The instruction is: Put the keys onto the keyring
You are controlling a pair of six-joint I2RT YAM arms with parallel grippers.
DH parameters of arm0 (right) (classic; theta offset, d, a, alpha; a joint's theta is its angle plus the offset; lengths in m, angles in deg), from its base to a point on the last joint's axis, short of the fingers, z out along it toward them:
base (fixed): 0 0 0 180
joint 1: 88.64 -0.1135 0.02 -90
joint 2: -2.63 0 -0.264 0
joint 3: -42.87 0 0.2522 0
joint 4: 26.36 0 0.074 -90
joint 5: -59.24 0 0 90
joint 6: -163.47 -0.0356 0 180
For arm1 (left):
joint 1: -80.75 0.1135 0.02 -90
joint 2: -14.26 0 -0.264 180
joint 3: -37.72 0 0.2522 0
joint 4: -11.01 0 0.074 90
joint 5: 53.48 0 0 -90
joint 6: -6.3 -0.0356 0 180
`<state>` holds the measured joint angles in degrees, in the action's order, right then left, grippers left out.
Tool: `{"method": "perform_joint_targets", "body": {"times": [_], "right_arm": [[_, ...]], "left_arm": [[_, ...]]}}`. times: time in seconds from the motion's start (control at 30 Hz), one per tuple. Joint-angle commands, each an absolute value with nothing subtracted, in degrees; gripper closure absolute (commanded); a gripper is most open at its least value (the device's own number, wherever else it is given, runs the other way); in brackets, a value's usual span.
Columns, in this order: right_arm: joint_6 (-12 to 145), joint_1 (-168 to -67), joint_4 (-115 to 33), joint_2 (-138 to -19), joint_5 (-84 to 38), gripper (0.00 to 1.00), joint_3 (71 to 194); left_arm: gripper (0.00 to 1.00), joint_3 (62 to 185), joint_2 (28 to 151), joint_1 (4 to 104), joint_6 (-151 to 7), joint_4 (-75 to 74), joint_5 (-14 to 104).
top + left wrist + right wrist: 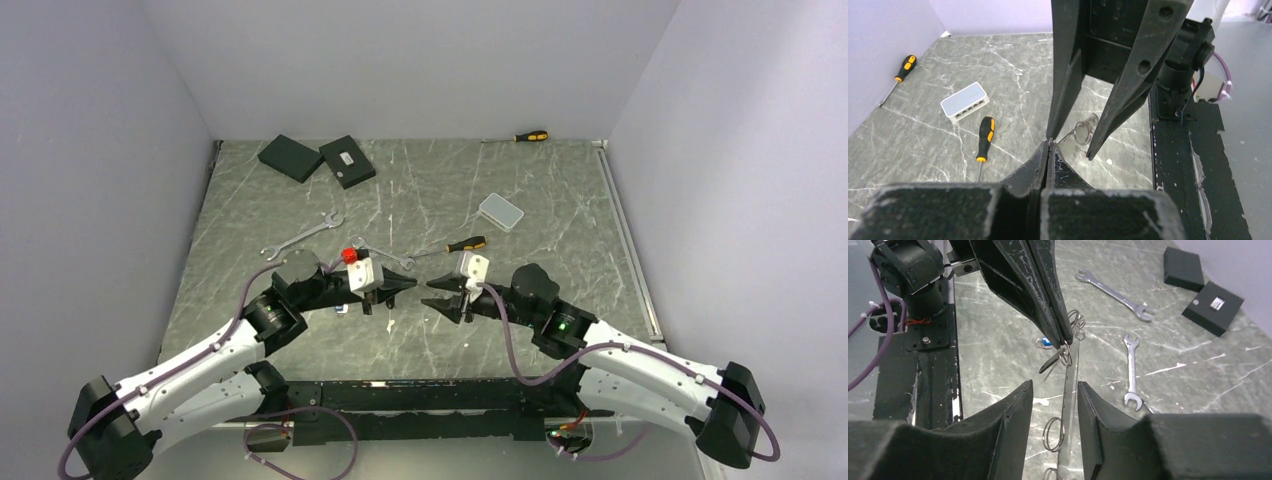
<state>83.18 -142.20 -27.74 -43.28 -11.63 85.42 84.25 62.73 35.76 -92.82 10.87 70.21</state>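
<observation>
Two silver wrenches lie flat on the marble table (560,300): one (1113,290) further out, one (1132,367) nearer. Both (300,238) (385,256) lie beyond the grippers and neither is touched. My left gripper (1065,342) is shut on the thin wire keyring (1066,356), held above the table. A slim pale strip (1068,390) with more wire loops runs from that grip back between the fingers of my right gripper (1055,385). Its jaws stand apart and touch nothing. In the left wrist view the left gripper (1049,142) pinches the wire, with a loop (1083,132) just past it.
A yellow-and-black screwdriver (465,244) and a small white box (500,210) lie beyond the right gripper. Another screwdriver (530,136) rests at the back wall. Two black boxes (290,157) (347,160) sit at the back left. Walls close in three sides.
</observation>
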Motion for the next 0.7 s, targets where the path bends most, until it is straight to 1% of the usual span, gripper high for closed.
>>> {"method": "perform_joint_targets", "body": {"times": [0.0,0.13,0.23,0.27,0.33,0.37,0.4,0.43,0.47,0.53,0.6,0.67], "right_arm": [[77.8,-142.2,-20.9,-44.5,-13.4,0.60,85.0],[76.0,-142.3,-20.4,-46.6,-13.5,0.61,85.1],[75.3,-142.2,-20.7,-48.0,-14.5,0.67,85.2],[75.1,-142.3,-21.0,-48.4,-15.0,0.67,85.2],[74.9,-142.3,-21.8,-49.1,-15.8,0.64,85.5],[74.7,-142.3,-21.9,-49.3,-16.0,0.58,85.5],[74.6,-142.3,-21.7,-49.5,-16.1,0.56,85.3],[74.4,-142.3,-21.5,-49.7,-16.2,0.56,85.2],[74.3,-142.3,-21.1,-49.8,-16.3,0.62,85.1],[74.0,-142.3,-19.8,-49.8,-16.8,0.85,84.7],[73.9,-142.3,-18.7,-49.7,-17.3,1.00,84.7],[73.8,-142.3,-17.9,-49.5,-17.9,1.00,85.0]], "left_arm": [[1.00,81.6,61.6,35.7,-86.8,26.4,66.9],[1.00,79.1,62.4,35.8,-84.1,33.1,64.8],[1.00,78.8,63.1,35.8,-84.1,34.7,64.3],[1.00,78.9,63.3,35.8,-84.0,34.7,64.2],[1.00,79.1,63.4,35.8,-84.0,34.8,64.0],[1.00,79.2,63.4,35.8,-84.0,34.7,63.9],[1.00,79.2,63.4,35.7,-84.0,34.8,63.7],[1.00,79.2,63.3,35.8,-84.1,35.1,63.8],[1.00,79.2,63.4,35.8,-84.1,35.2,63.7],[1.00,79.0,63.5,35.7,-84.0,35.8,63.3],[1.00,78.6,63.8,35.7,-83.0,37.0,63.0],[1.00,77.9,64.0,35.7,-81.9,38.7,62.2]]}}
